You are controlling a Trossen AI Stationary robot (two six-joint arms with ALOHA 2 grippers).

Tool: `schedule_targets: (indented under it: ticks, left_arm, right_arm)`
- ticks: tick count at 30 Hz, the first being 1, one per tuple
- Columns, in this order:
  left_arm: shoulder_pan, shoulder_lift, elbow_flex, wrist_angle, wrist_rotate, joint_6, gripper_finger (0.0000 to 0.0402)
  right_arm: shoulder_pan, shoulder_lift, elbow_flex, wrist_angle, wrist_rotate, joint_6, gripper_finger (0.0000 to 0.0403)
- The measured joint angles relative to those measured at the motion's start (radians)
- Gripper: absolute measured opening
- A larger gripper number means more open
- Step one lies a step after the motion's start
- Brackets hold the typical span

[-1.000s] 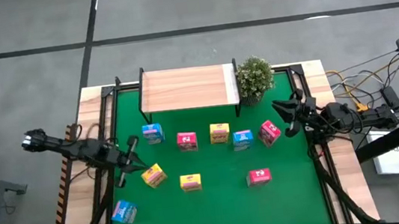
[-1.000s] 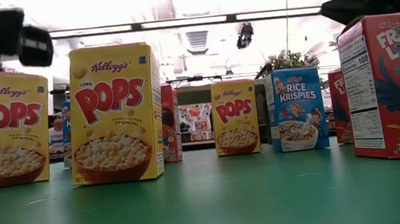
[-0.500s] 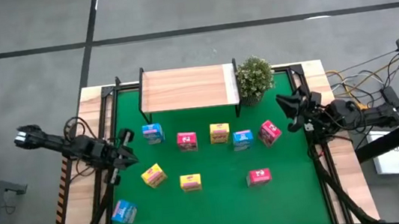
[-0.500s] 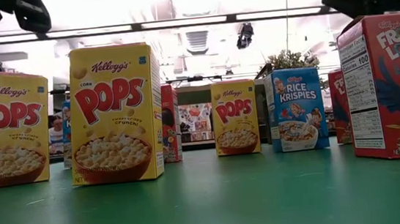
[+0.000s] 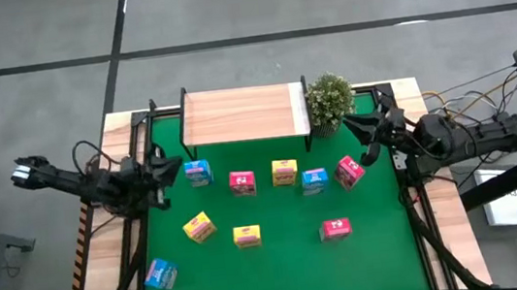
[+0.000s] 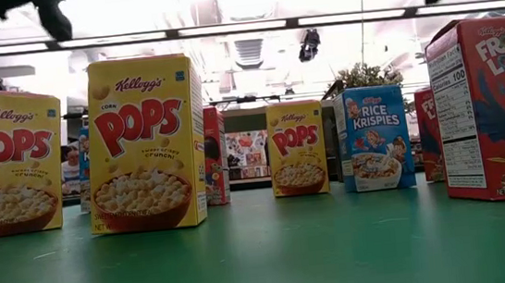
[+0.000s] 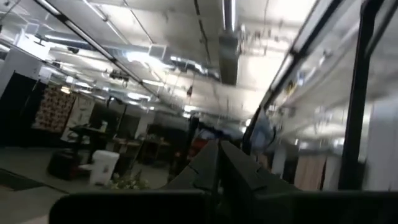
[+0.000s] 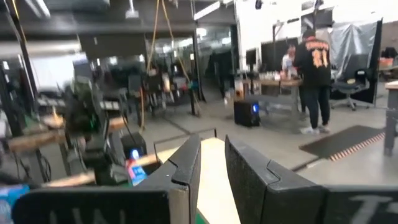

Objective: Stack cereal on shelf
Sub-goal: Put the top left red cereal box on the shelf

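Observation:
Nine small cereal boxes stand upright on the green tabletop, all untouched. In the high view these are blue [image 5: 197, 172], pink [image 5: 241, 181], yellow [image 5: 284, 172], blue [image 5: 314, 180] and pink-red [image 5: 349, 171] in a loose row. Nearer lie yellow [image 5: 199, 227], yellow [image 5: 246, 235], pink [image 5: 335, 228] and blue [image 5: 160, 273]. The light-wood shelf [image 5: 243, 113] stands bare at the far edge. My left gripper [image 5: 159, 168] hovers left of the blue box, shut [image 7: 219, 163]. My right gripper [image 5: 365, 139] hovers right of the pink-red box, slightly open [image 8: 212, 163].
A small potted plant [image 5: 329, 99] stands at the shelf's right end, close to my right gripper. Black frame rails run along the table's left and right sides. In the low view the Corn Pops [image 6: 146, 142] and Froot Loops [image 6: 491, 105] boxes stand nearest. People stand in the room beyond.
Both grippers have risen; in the low view they climb to the picture's top edge. My left gripper has swung toward the table's far edge, from beside the near yellow box to beside the blue one, tipping upward. The boxes have stayed put.

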Motion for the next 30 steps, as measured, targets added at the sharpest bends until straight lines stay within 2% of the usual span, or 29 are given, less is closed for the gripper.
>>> schedule_targets:
  ticks: [3, 7, 11, 15, 18, 23, 30]
  left_arm:
    - [0.0, 0.013, 0.133, -0.257, -0.004, 0.022, 0.0]
    - [0.0, 0.043, 0.305, -0.642, -0.073, 0.009, 0.0]
    - [0.0, 0.072, 0.394, -0.859, -0.128, -0.008, 0.0]
    - [0.0, 0.076, 0.404, -0.932, -0.133, -0.01, 0.0]
    - [0.0, 0.067, 0.367, -0.931, -0.133, -0.01, 0.0]
    - [0.0, 0.053, 0.29, -0.914, -0.133, -0.015, 0.0]
    - [-0.001, 0.01, 0.314, -0.892, -0.133, -0.002, 0.0]
  right_arm:
    - [0.0, 0.092, 0.112, -0.112, 0.0, 0.01, 0.0063]
    - [0.0, 0.215, 0.257, -0.248, 0.0, 0.024, 0.0063]
    - [-0.005, 0.341, 0.399, -0.406, -0.008, 0.033, 0.0063]
    - [-0.031, 0.459, 0.558, -0.555, -0.041, 0.052, 0.0063]
    - [-0.062, 0.557, 0.665, -0.658, -0.078, 0.059, 0.0063]
    - [-0.123, 0.708, 0.848, -0.771, -0.222, 0.048, 0.0063]
    - [-0.17, 0.894, 1.041, -0.936, -0.337, -0.036, 0.0063]
